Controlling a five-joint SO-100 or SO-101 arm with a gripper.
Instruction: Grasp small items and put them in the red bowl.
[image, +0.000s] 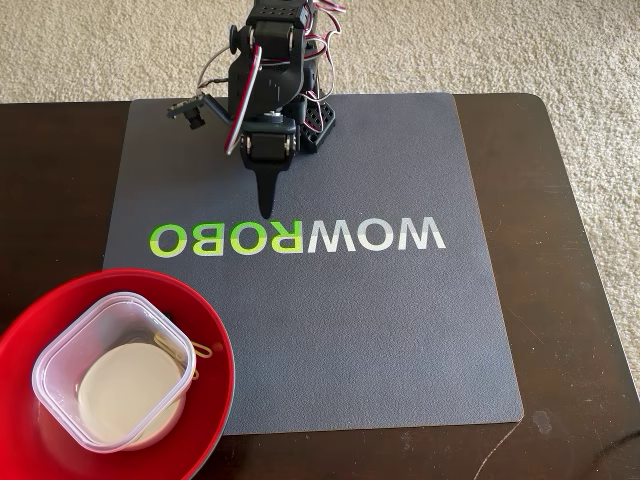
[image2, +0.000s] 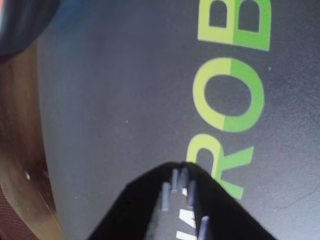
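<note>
Red bowl (image: 215, 400) — lower left, holding clear container (image: 60, 385), white bowl (image: 125, 395), rubber bands (image: 180, 349).

We lose the red bowl (image: 215, 400) off the fixed view's lower-left corner; the small white bowl (image: 125, 390) blurs behind the clear container (image: 70, 345). The wrist view crops the gripper (image2: 182, 172).

closed hand (image2: 182, 172) over lettered mat (image2: 125, 90)
</note>
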